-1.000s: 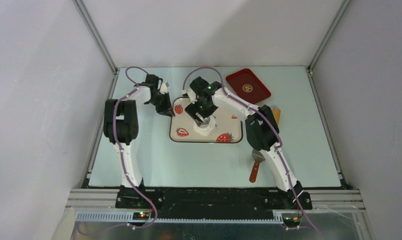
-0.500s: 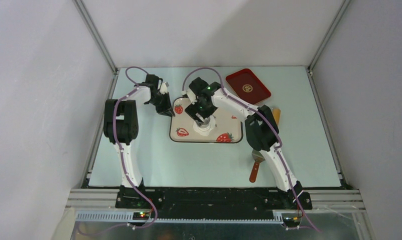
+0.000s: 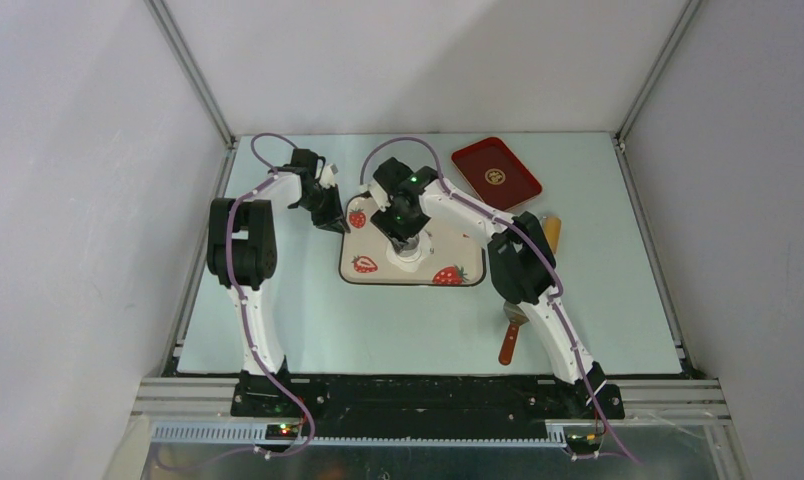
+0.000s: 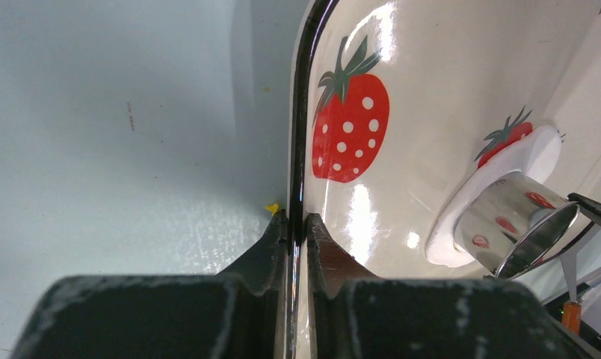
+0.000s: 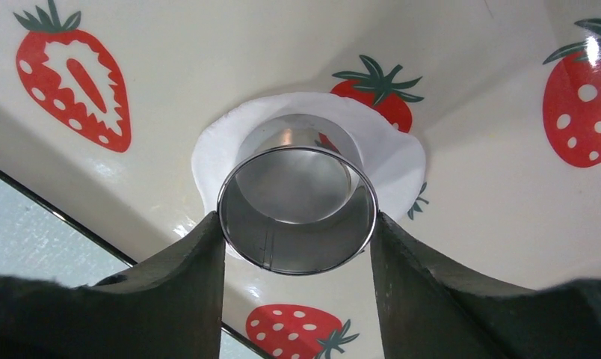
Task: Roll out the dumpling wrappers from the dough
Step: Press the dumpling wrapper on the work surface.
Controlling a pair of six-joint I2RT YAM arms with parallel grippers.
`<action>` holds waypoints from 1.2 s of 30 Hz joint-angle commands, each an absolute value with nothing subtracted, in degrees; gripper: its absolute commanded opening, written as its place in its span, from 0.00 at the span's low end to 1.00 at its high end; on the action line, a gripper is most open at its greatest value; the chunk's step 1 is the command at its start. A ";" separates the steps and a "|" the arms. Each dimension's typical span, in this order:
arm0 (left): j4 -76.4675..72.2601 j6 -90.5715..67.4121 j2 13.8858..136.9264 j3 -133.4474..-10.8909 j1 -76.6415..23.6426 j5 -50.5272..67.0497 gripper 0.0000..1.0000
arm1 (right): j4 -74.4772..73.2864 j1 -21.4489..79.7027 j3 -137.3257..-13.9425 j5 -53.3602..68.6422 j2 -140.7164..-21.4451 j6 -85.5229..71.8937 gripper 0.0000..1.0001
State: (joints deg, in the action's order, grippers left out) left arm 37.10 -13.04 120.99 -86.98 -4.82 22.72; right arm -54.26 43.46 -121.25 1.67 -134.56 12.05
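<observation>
Right wrist view: I have the right jaws set astride a silvery ring (image 5: pixel 297 258), one jaw pressed to each side of its wall, held apart by the ring's width and gripping it as far as I can judge. The ring stands upright on the dough (image 5: pixel 391 161), a thin white disc with uneven edges lying flat on the tray (image 5: pixel 208 67) and partly covering a printed strawberry (image 5: pixel 376 101); a collar of dough shows round the ring's far side and flanks. The dough thus lies directly below and between the jaws, untouched by them. I judge the ring sits there to stamp a round wrapper out of the flattened piece. Left wrist view: the left jaws are almost closed, pinching the tray's dark rim, the counter (image 4: pixel 96 112) just beside; that hold, I reckon, keeps the tray from sliding while the ring is pressed down.
</observation>
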 commanded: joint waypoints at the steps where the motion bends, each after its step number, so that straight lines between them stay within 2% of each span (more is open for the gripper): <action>1: 37.05 -11.69 120.32 -85.88 -5.06 18.52 0.00 | -53.53 43.80 -121.71 0.16 -130.84 12.45 0.46; 3: 37.05 -11.69 120.32 -85.87 -5.02 18.52 0.00 | -53.53 43.84 -121.69 0.02 -130.64 12.66 0.35; 7: 37.04 -11.73 120.32 -85.83 -5.01 18.52 0.00 | -53.82 43.63 -121.45 0.00 -129.26 13.18 0.26; 13: 37.07 -11.76 120.32 -85.86 -5.06 18.58 0.00 | -53.45 43.45 -118.92 0.23 -125.74 13.64 0.19; 26: 37.00 -11.78 120.32 -85.89 -5.04 18.57 0.00 | -49.25 43.65 -112.09 1.59 -124.22 11.53 0.18; 36: 37.01 -11.78 120.31 -85.80 -5.06 18.54 0.00 | -46.29 44.06 -111.59 1.73 -124.55 10.36 0.18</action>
State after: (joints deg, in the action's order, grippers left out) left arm 37.10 -13.04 120.99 -86.98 -4.82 22.72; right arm -48.64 43.46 -111.00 0.93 -127.09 11.46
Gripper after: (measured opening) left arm 0.120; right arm 0.676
